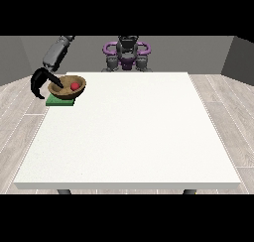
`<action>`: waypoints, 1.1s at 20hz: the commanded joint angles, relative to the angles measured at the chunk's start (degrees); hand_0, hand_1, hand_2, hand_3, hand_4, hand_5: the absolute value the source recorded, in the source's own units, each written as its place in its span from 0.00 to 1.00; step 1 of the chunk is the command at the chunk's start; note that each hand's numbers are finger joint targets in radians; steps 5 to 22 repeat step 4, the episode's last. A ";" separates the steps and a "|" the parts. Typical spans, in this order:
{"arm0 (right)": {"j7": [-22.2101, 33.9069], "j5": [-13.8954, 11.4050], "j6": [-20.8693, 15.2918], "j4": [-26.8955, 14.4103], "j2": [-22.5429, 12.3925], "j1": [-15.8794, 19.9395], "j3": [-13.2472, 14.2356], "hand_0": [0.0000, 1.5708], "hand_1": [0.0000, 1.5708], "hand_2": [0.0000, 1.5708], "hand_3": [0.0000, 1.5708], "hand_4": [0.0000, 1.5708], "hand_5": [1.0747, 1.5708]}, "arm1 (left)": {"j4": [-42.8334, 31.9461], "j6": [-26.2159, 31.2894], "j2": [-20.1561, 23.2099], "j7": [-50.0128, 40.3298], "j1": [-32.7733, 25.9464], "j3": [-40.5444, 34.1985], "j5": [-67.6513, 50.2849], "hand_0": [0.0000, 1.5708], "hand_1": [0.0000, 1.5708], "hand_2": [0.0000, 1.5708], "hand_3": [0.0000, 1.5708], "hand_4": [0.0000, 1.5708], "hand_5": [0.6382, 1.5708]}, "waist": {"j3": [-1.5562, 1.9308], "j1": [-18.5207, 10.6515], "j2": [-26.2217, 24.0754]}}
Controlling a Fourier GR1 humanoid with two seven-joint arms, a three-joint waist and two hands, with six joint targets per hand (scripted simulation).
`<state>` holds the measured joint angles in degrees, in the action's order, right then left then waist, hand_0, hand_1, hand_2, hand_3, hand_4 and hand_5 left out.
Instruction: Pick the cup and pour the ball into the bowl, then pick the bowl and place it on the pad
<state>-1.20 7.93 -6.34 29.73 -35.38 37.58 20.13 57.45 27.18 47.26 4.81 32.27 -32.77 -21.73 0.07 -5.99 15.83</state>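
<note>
— Where is the bowl (pixel 67 87) sitting?

— It is resting on the green pad (pixel 60 101) at the counter's (pixel 129 137) far corner, at the view's left. The red ball (pixel 74 86) is lying inside it.

— And the hand (pixel 43 82) at the view's left?

— It is curling around the bowl's rim, one finger reaching inside and the others arcing outside the wall. The other hand is not showing.
</note>
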 commanded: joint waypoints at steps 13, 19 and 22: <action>9.89 -1.97 5.32 1.94 -3.76 1.61 -3.69 0.00 0.00 0.00 0.00 0.13 0.61 | -2.09 -0.88 -2.62 -3.05 -3.84 2.77 1.70 0.00 0.00 0.00 0.00 0.76 1.00 | -0.16 2.87 -11.83; 9.89 -1.97 5.32 1.94 -3.76 1.61 -3.69 0.00 0.00 0.00 0.00 0.13 0.61 | -2.09 -0.88 -2.62 -3.05 -3.84 2.77 1.70 0.00 0.00 0.00 0.00 0.76 1.00 | -0.16 2.87 -11.83; 9.89 -1.97 5.32 1.94 -3.76 1.61 -3.69 0.00 0.00 0.00 0.00 0.13 0.61 | -2.09 -0.88 -2.62 -3.05 -3.84 2.77 1.70 0.00 0.00 0.00 0.00 0.76 1.00 | -0.16 2.87 -11.83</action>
